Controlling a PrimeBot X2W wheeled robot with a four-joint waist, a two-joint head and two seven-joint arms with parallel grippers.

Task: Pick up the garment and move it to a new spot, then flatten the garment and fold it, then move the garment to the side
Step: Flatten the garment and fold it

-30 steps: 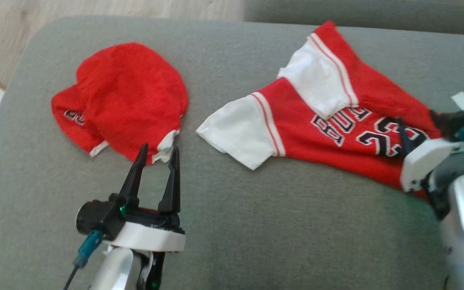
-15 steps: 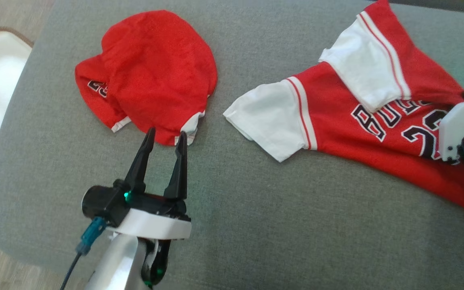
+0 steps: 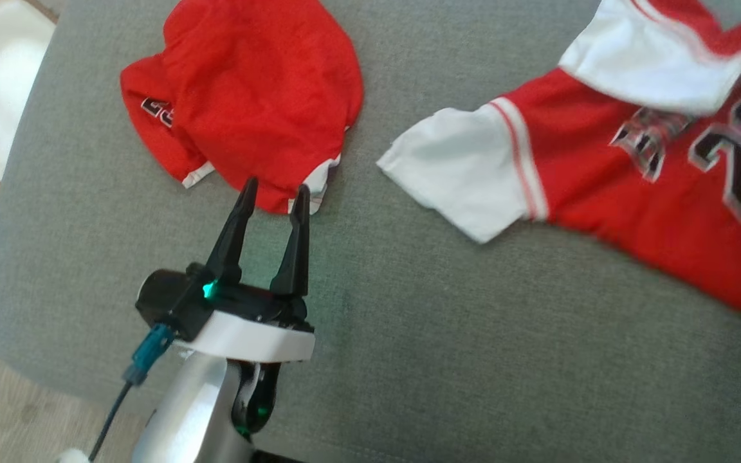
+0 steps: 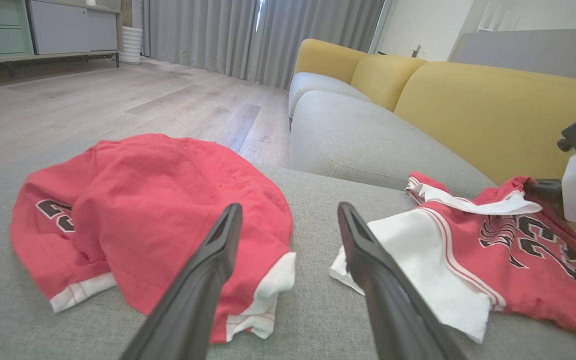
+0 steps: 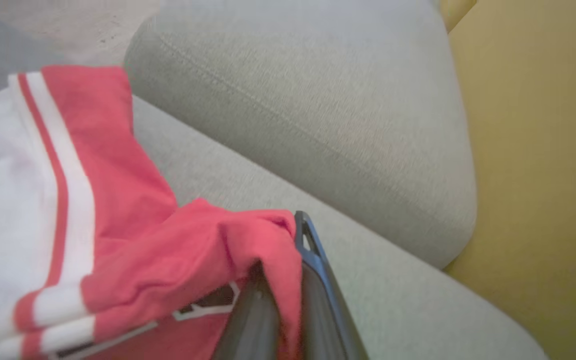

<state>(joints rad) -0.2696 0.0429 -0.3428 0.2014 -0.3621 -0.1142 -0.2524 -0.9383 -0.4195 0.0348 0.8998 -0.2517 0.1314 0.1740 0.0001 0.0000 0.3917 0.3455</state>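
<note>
Soft, even daylight is cast, with only faint shadows. The red-and-white printed jersey (image 3: pixel 634 212) is smeared by motion blur in the head view; the left wrist view is rendered sharp.

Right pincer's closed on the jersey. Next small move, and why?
Probably lift the right pincer straight up a little: it is shut on a fold of the red jersey, whose sleeves lie on the grey cushion. The left pincer is open, near the other red garment, holding nothing.
</note>
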